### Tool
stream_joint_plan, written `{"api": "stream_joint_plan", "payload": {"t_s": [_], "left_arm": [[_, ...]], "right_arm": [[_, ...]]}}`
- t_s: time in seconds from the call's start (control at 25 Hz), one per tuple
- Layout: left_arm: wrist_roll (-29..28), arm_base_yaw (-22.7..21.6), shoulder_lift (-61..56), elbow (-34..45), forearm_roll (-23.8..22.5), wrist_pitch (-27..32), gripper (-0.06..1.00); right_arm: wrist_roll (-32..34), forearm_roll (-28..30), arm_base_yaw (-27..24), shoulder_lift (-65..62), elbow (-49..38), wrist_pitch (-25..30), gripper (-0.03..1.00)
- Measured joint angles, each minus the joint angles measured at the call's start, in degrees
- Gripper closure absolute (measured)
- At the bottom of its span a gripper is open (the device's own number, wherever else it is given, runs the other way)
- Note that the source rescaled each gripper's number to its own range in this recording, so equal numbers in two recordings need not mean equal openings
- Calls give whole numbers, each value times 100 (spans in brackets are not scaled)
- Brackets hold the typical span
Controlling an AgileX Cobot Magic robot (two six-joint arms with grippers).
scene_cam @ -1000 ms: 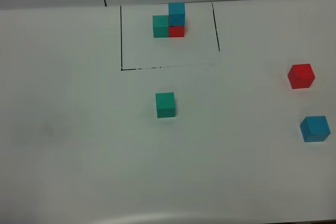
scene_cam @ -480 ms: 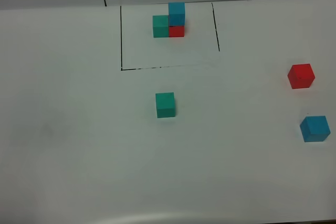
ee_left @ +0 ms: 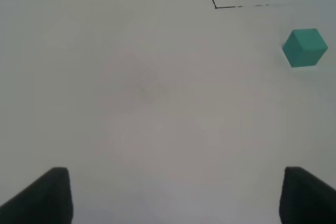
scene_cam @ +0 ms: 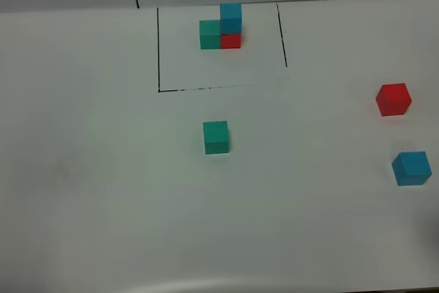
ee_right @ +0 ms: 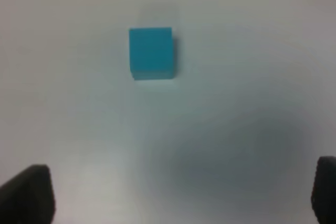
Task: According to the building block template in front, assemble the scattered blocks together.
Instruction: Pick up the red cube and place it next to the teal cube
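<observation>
White table [scene_cam: 103, 190] holds all the blocks. Nearest, the left gripper [ee_left: 178, 198] hangs over bare table, its fingers wide apart with nothing between them. The right gripper [ee_right: 176, 195] is spread wide too and holds nothing. The blue cube [scene_cam: 411, 168] lies just ahead of it, by the right edge. The green cube [scene_cam: 216, 136] sits alone in the middle. The red cube [scene_cam: 394, 99] is a bit farther, on the right. Farthest is the building block template [scene_cam: 219, 66]: a black outline with green touching red, and blue on top of the red.
</observation>
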State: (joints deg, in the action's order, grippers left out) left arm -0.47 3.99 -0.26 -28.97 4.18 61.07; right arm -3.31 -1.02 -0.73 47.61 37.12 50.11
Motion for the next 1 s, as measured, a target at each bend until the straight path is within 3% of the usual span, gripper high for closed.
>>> {"api": "stream_joint_plan", "payload": {"t_s": [0.52, 1.0], "left_arm": [[0, 0, 0, 0, 0, 4, 20], [0, 0, 0, 0, 0, 4, 20]], "right_arm": [[-701, 42, 0, 4586, 2531, -507, -3], [-939, 10, 52, 6627, 4440, -536, -3]]}}
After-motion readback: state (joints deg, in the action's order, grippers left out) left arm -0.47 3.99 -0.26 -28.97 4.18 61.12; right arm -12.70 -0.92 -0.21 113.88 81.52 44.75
